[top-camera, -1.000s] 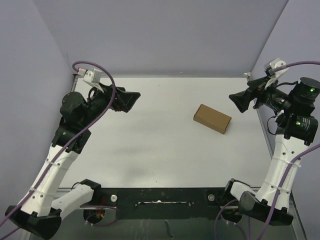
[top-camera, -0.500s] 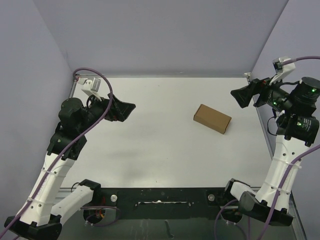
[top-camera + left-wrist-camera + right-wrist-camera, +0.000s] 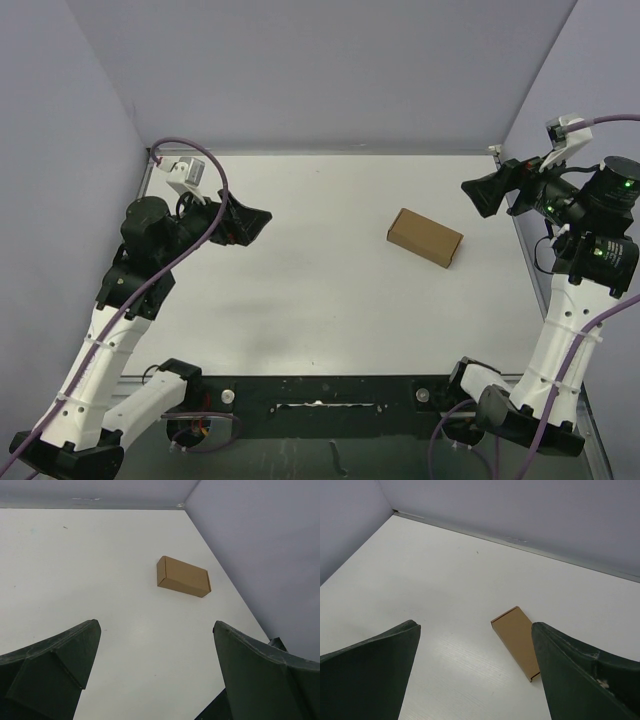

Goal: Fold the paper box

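The paper box point(image 3: 425, 237) is a small closed brown carton lying flat on the white table, right of centre. It also shows in the left wrist view point(image 3: 183, 576) and the right wrist view point(image 3: 517, 639). My left gripper point(image 3: 252, 220) is open and empty, raised at the far left, well away from the box. My right gripper point(image 3: 482, 196) is open and empty, raised at the far right, a short way from the box's right end. In the wrist views the left gripper point(image 3: 156, 630) and the right gripper point(image 3: 475, 630) have their jaws wide apart with nothing between them.
Lilac walls stand close round the table at the back point(image 3: 330, 80), the left point(image 3: 60, 150) and the right point(image 3: 600, 90). A black rail point(image 3: 320, 395) with the arm bases runs along the near edge.
My left gripper dropped and drew back to the left over the second, then settled. My right gripper lifted slightly. The box has not moved.
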